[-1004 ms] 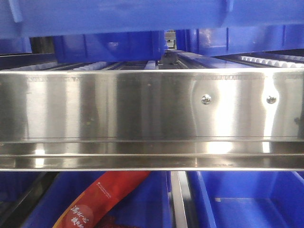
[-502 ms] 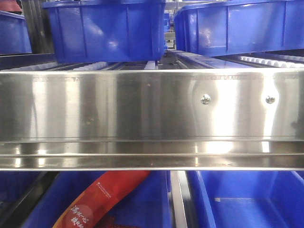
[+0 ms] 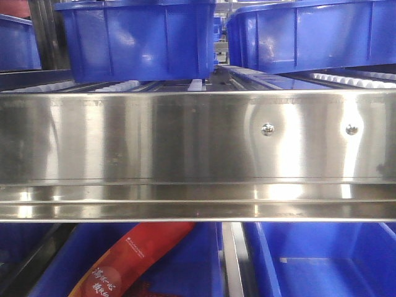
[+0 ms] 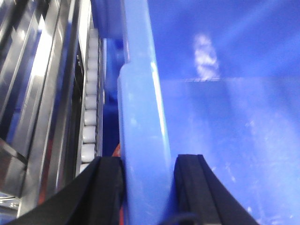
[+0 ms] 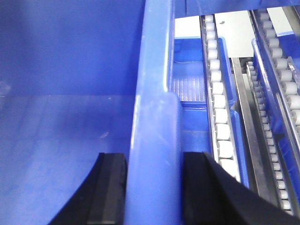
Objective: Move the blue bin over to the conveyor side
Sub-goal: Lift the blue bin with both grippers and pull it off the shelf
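At the roller rack, both arms hold the large rectangular bright-blue plastic bin (image 4: 140,108) by opposite rims. The left gripper (image 4: 147,187) is narrow, its black pads (image 4: 105,187) pinched on the thick rolled rim, one outside and one inside. The right gripper (image 5: 154,192) has the same pinch on the other rim. Can't tell whether the bin's base is off the rollers, and the front view doesn't clearly show it.

Risks (judgement):
- The rim is smooth and rounded, and the pads cover only a short stretch. Uneven arm motion could twist the bin and slide a rim out of one pinch.
- Arms drifting apart or together would load the walls. The plastic flexes, so a grip may pop.
- The lane is tight. White plastic roller tracks (image 5: 218,108) and a lower blue bin (image 5: 192,79) sit just beside the right rim, with steel framing (image 4: 42,117) close on the left. A skewed pull could snag a corner.
- A shiny stainless-steel rail (image 3: 185,142) with two screws (image 3: 267,129) crosses in front, and the bin bottom must clear it.

Surface and room: roller shelves, with upper-tier blue bins (image 3: 136,43) parked behind the rail. Open blue bins (image 3: 322,260) sit beneath, one holding a red printed packet (image 3: 136,253). The dark grey conveyor belt is in no view, so the drop spot can't be checked.
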You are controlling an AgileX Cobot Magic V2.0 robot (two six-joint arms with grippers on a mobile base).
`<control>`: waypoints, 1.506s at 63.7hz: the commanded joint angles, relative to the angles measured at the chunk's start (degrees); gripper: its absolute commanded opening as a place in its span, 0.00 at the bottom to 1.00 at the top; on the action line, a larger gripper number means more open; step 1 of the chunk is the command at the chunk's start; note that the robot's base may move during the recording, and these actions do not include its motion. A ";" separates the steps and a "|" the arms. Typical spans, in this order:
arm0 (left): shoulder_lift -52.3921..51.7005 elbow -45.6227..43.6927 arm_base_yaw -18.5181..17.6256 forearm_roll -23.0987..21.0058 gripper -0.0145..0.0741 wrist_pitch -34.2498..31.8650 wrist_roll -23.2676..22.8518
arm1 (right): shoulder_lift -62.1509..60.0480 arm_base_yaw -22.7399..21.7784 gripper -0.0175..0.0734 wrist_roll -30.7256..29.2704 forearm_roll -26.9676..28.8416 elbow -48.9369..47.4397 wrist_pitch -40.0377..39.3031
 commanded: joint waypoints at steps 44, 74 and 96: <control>-1.83 0.05 0.17 0.80 0.15 -4.92 0.21 | -1.40 -0.14 0.11 -0.61 -2.16 -0.80 -4.79; -1.83 0.05 0.17 0.80 0.15 -4.92 0.21 | -1.40 -0.14 0.11 -0.61 -2.03 -0.80 -5.33; -1.83 0.05 0.17 0.80 0.15 -4.92 0.21 | -1.40 -0.14 0.11 -0.61 -2.03 -0.80 -10.62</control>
